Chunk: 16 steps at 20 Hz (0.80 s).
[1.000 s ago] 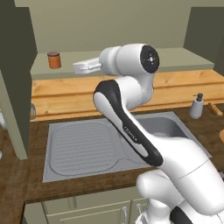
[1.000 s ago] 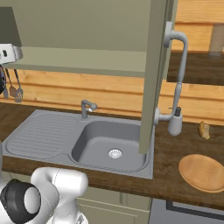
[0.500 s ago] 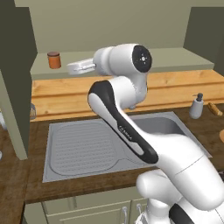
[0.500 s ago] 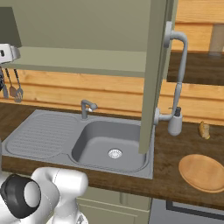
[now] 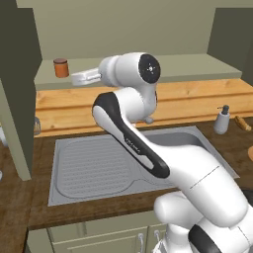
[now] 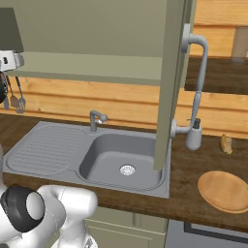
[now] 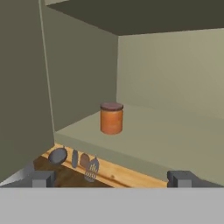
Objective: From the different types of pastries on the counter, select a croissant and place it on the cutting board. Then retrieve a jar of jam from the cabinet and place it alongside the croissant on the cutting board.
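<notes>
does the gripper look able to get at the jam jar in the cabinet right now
Probably yes. The jam jar stands alone on the open cabinet shelf, and the open gripper points straight at it with nothing between them.

The arm (image 5: 148, 148) is glossy white with rounded, tube-like links. A black band runs along the link that rises over the sink (image 5: 99, 163), carrying small pale lettering too fine to read. The big joint above it ends in a round black cap (image 5: 148, 69) with a small light mark at its centre. Another black round cap (image 5: 205, 240) sits at the base, with a similar one (image 6: 22, 208) beside white housings.
</notes>
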### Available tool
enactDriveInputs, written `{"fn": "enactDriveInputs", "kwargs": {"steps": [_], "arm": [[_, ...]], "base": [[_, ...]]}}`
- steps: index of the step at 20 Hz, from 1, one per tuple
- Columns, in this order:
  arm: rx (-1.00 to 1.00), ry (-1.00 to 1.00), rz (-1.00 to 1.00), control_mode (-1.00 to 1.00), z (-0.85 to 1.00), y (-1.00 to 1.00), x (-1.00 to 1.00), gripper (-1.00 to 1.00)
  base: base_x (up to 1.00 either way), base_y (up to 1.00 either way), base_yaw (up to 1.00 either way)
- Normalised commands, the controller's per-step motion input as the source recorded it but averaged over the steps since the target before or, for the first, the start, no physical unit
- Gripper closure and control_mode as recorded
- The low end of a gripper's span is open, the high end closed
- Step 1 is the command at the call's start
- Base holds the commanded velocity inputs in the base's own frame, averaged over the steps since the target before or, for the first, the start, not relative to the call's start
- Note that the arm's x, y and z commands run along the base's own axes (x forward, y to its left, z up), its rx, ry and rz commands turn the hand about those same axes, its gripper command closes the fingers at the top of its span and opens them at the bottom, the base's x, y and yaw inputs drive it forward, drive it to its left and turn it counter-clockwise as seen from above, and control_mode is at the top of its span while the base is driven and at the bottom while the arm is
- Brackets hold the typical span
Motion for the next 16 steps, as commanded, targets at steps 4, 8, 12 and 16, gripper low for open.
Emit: {"fn": "enactDriveInputs", "kwargs": {"steps": [4, 8, 12, 16], "arm": [[0.0, 0.0, 0.0, -1.0, -0.03, 0.11, 0.26, -1.0], [0.0, 0.0, 0.0, -1.0, -0.03, 0.19, 0.16, -1.0], [0.0, 0.0, 0.0, -1.0, -0.07, 0.16, 0.23, -1.0], [-0.01, 0.0, 0.0, -1.0, -0.03, 0.09, 0.37, -1.0]], "base": [[0.0, 0.0, 0.0], [0.0, 0.0, 0.0], [0.0, 0.0, 0.0], [0.0, 0.0, 0.0]]}}
